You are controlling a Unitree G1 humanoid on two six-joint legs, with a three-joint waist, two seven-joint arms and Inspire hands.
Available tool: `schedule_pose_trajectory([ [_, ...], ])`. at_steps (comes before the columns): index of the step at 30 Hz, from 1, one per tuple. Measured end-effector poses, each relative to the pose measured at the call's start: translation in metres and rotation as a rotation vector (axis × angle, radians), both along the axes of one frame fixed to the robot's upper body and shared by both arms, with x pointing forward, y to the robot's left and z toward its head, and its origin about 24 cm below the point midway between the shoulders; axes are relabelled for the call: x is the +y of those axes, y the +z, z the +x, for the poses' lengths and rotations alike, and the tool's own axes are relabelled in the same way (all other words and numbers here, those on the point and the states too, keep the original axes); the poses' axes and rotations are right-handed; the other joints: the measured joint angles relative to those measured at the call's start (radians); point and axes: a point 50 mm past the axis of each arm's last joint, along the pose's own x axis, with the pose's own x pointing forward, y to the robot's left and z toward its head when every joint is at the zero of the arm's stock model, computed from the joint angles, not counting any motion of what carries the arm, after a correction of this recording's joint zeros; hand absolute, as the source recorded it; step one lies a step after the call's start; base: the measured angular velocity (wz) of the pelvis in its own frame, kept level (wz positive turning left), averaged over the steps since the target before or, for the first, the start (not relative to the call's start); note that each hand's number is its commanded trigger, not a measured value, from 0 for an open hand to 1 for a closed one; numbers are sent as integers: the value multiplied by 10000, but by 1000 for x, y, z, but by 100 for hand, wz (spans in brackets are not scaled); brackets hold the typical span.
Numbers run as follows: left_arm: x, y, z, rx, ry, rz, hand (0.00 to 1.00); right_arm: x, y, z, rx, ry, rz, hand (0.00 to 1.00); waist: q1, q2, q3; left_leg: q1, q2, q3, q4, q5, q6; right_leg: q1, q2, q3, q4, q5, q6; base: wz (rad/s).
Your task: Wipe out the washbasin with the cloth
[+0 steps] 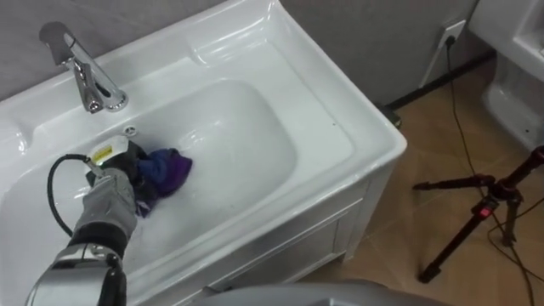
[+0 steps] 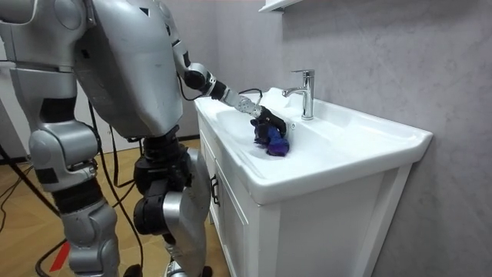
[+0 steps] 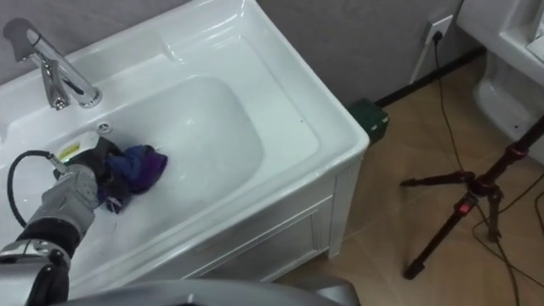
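Purple cloth [image 1: 167, 170], bunched in your left hand's [image 1: 117, 189] curled fingers at lower left, faces the basin [image 1: 246, 136] bowl rightward.

A crumpled purple-and-blue cloth [image 1: 167, 170] sat bunched on the bottom of the glossy white basin [image 1: 246, 136], near its middle.

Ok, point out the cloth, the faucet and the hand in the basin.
cloth [image 1: 168, 168], left eye view, middle of the purple bundle.
faucet [image 1: 87, 78], left eye view, on its slanted metal stem.
left hand [image 1: 124, 168], left eye view, on its dark back.
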Motion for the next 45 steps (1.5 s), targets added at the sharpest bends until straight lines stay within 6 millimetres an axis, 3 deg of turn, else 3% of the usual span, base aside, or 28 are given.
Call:
schedule_pose_trajectory([
  [2, 12, 1, -5, 161, 146, 309, 100, -3, 1, 0, -18, -28, -90, 0, 30, 51, -8, 4, 16, -7, 1, 0, 0, 3, 13, -13, 12, 18, -74, 0],
  [7, 38, 1, -26, 632, 703, 918, 100, -16, 6, 1, -67, -165, -496, 0, 203, 147, 25, -33, 29, -212, 7, 2, -3, 76, 21, -128, -128, -38, 1, 7],
  [9, 43, 0, -33, 688, 1015, 891, 100, -18, 7, 0, 3, -201, -621, 0, 266, 200, 42, 17, 38, -212, 1, 2, -4, 152, 9, -226, -137, -103, 120, 18],
  [10, 44, -1, -36, 722, 1049, 917, 100, -19, 7, 1, -33, -196, -694, 0, 326, 246, 33, 57, 44, -212, -14, 3, -4, 182, -3, -305, -114, -194, 282, 18],
  [13, 43, 0, -34, 546, 996, 991, 100, -18, 6, 7, -177, -126, -775, 0, 474, 251, 45, 61, 125, -190, -82, 89, -135, 191, -45, -580, -110, -331, 527, 20],
  [18, 43, 4, -34, 255, 819, 1194, 100, -24, 9, 21, -637, -9, -1007, 0, 737, 286, 35, 0, 139, -201, -130, 101, -157, 167, -54, -869, -135, -433, 711, 14],
  [20, 45, 6, -39, 182, 656, 1477, 100, -27, 11, 25, -776, 34, -1085, 0, 876, 394, -36, -14, 135, -217, -146, 101, -157, 153, -105, -1278, -138, -518, 860, 2],
  [21, 46, 6, -41, 160, 646, 1539, 100, -27, 11, 28, -824, 53, -1089, 0, 919, 388, -36, -13, 136, -229, -155, 100, -156, 153, -144, -1520, -132, -521, 867, 0],
  [23, 49, 10, -43, 16, 567, 1730, 100, -27, 12, 34, -964, 184, -1097, 0, 999, 386, -36, -115, 106, -538, -407, 146, -204, 142, -259, -2473, -139, -462, 864, 9],
  [25, 52, 11, -51, 42, 510, 1883, 100, -30, 13, 37, -1022, 392, -1133, 0, 1007, 358, -35, -147, -65, -830, -581, 224, -203, 161, -322, -2925, -171, -471, 887, 15],
  [27, 53, 12, -56, 36, 460, 1956, 100, -31, 13, 37, -1076, 382, -1138, 0, 1013, 311, -76, -252, -215, -814, -612, 336, -165, 193, -401, -3300, -187, -559, 1110, 22],
  [29, 53, 11, -64, 100, 431, 1982, 100, -30, 12, 35, -1127, 148, -1022, 0, 1065, 371, -168, -361, -103, -831, -539, 475, -17, 160, -387, -3338, -76, -557, 1867, 18],
  [30, 52, 10, -66, 171, 439, 1961, 100, -30, 12, 35, -1137, 173, -1005, 0, 1065, 507, -153, -349, 18, -933, -469, 531, -60, 63, -352, -3220, 139, -551, 2113, 0],
  [31, 52, 8, -69, 377, 505, 1893, 100, -32, 13, 38, -1228, 206, -979, 0, 1084, 677, -99, -449, 119, -1576, -244, 513, -219, -580, -871, -3137, 1393, -1200, 1307, -36],
  [32, 53, 8, -71, 480, 621, 1940, 100, -35, 16, 53, -1604, 446, -956, 0, 1276, 516, -32, -884, 10, -1928, 451, 7, -651, -1385, -1972, -2990, 2747, -1990, 844, -38],
  [33, 53, 8, -70, 522, 596, 1990, 100, -35, 16, 58, -1693, 572, -952, 0, 1217, 578, 0, -1040, 5, -1923, 679, -214, -736, -1514, -2146, -3418, 3056, -2052, 1053, -19],
  [34, 51, 8, -70, 707, 416, 2107, 100, -33, 16, 57, -1704, 605, -812, 0, 1101, 587, -4, -1048, 21, -1907, 687, -136, -684, -1231, -2156, -3932, 2748, -1991, 935, 18],
  [35, 51, 7, -70, 816, 325, 2142, 100, -33, 15, 55, -1657, 567, -743, 0, 1037, 574, 1, -989, 21, -1917, 625, -25, -632, -999, -2101, -4047, 2479, -1952, 908, 35],
  [36, 48, 8, -70, 992, 114, 2186, 100, -33, 15, 48, -1526, 440, -659, 0, 1012, 532, 12, -854, 7, -1918, 361, 169, -603, -670, -1943, -4078, 2091, -1890, 1007, 35],
  [39, 37, 14, -70, 940, -366, 2222, 100, -32, 13, 41, -1261, 530, -548, 0, 1038, 304, 38, -915, 22, -1833, 527, 286, -475, -462, -1929, -4422, 1815, -1850, 1088, 38],
  [41, 20, 22, -55, 677, -1001, 1827, 100, -33, 15, 49, -1485, 642, -571, 0, 1012, 265, 64, -1085, -4, -1792, 455, 482, -526, -488, -1929, -4663, 1617, -1713, 1225, 36],
  [45, -16, 33, -37, 399, -2401, 822, 100, -30, 13, 55, -1732, 999, -451, 0, 993, 184, 100, -1054, -42, -1772, 241, 609, -479, -331, -1921, -4850, 1234, -1503, 1155, 19],
])
